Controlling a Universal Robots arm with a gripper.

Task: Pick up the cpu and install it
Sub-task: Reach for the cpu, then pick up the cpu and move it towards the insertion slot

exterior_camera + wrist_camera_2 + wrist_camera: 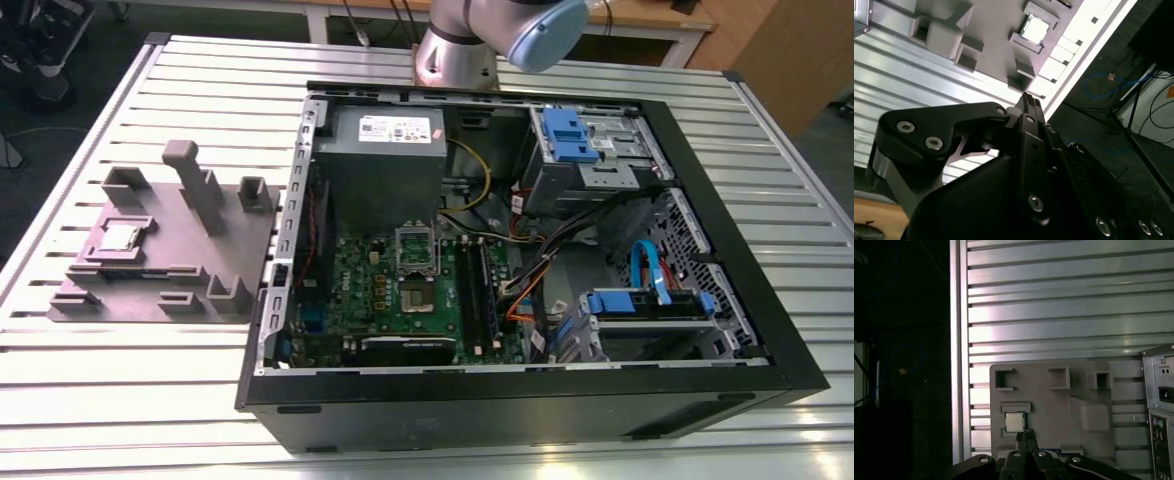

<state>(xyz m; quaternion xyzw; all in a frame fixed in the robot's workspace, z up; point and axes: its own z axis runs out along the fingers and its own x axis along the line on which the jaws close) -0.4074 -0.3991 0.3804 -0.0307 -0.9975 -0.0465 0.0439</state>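
Black fingers [1025, 440], seemingly clenched on nothing, well apart from cpu [1013, 422] on grey plate [1054, 410].

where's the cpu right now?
The cpu sits in a recess of the grey moulded plate at the exterior view's left, on the slatted table beside the open computer case, not in the motherboard socket.

Looks like a robotics lab: slatted aluminium worktop [134, 400], opened PC case [507, 405] on it, arm base [458, 55] just behind the case, grey moulded fixture plate [154, 275] beside the case, loose floor cables [1102, 82].
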